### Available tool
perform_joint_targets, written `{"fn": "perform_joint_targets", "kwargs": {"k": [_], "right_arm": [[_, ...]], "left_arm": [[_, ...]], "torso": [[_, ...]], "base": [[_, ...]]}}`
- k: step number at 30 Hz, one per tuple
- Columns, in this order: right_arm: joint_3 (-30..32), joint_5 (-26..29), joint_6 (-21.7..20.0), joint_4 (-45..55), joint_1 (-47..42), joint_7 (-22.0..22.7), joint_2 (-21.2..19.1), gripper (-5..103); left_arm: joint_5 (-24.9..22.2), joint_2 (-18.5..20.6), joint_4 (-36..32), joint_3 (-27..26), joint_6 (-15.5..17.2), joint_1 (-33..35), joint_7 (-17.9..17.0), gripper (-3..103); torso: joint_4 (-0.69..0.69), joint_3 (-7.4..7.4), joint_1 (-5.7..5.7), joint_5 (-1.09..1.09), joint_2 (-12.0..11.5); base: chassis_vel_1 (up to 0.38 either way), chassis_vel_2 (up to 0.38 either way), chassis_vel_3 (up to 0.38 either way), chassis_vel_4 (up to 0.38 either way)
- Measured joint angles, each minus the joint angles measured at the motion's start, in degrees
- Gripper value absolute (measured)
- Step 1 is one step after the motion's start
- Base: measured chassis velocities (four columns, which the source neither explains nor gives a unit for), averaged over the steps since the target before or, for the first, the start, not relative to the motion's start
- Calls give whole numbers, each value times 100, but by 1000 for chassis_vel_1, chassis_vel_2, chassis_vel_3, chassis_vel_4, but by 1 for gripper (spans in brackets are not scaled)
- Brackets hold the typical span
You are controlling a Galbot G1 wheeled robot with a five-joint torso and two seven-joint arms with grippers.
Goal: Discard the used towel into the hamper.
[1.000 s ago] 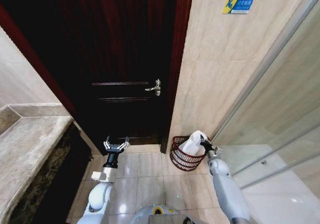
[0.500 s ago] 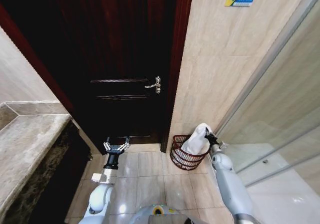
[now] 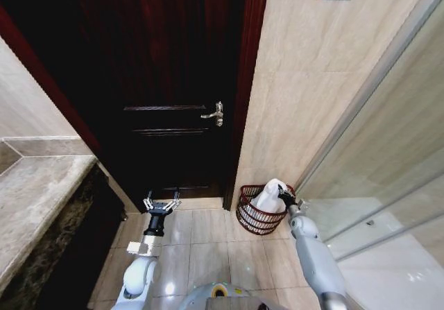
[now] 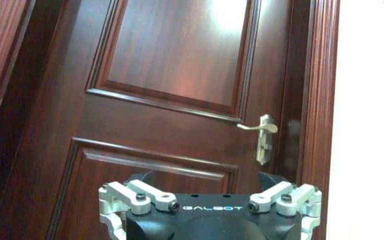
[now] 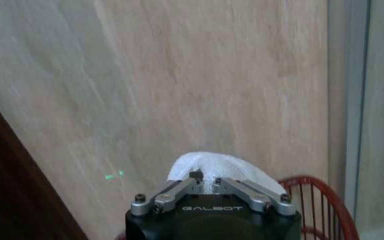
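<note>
1. The hamper (image 3: 260, 211), a dark red ribbed basket, stands on the tiled floor (image 3: 208, 244) at the foot of the beige wall (image 3: 312, 81), just beside the dark wooden door (image 3: 166, 102).
2. The white towel (image 3: 268, 195) sits bunched in the hamper, its top rising above the rim.
3. The right gripper (image 3: 282, 195) is at the hamper's rim, fingers pinched together on the towel's upper fold; the right wrist view shows the cloth (image 5: 212, 167) between them.
4. The left gripper (image 3: 161, 202) hangs low before the door, fingers spread apart and holding nothing.
5. A silver lever handle (image 3: 215, 114) sits at the door's edge.
</note>
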Motion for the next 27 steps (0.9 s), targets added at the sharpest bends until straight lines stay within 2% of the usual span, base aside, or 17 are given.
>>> {"fn": "perform_joint_targets", "kwargs": {"k": [5, 10, 12, 13, 14, 17, 27], "right_arm": [[-6, -57, 4, -121, 65, -37, 29, 2], [-20, -72, -185, -135, 141, -38, 97, 2], [-16, -122, -569, -65, 177, 14, 117, 2], [-16, -122, -569, -65, 177, 14, 117, 2], [-16, -129, -826, 41, 160, 30, 110, 2], [-13, -210, -1204, 205, 113, 58, 74, 2], [2, -291, -1356, 114, 165, 83, 34, 2]], "left_arm": [[0, -4, 2, 1, -12, 6, 15, 100], [-2, -6, 7, -4, -28, 12, 20, 100], [-7, -5, 7, -12, -35, 26, 22, 100], [-7, -5, 7, -12, -35, 26, 22, 100], [-16, -4, 7, -16, -39, 31, 22, 100], [-34, 4, 11, -25, -45, 38, 22, 100], [-54, 13, 19, -43, -65, 37, 20, 100]], "torso": [[0, -75, -69, 0, -143], [0, -149, -135, 0, -282], [0, -197, -176, 1, -372], [0, -197, -176, 1, -372], [1, -219, -195, 1, -414], [0, -273, -244, -2, -514], [0, -402, -364, 0, -766]], "base": [[0, 0, 0, 0], [0, 0, 0, 0], [0, 0, 0, 0], [0, 0, 0, 0], [0, 0, 0, 0], [0, 0, 0, 0], [0, 0, 0, 0]]}}
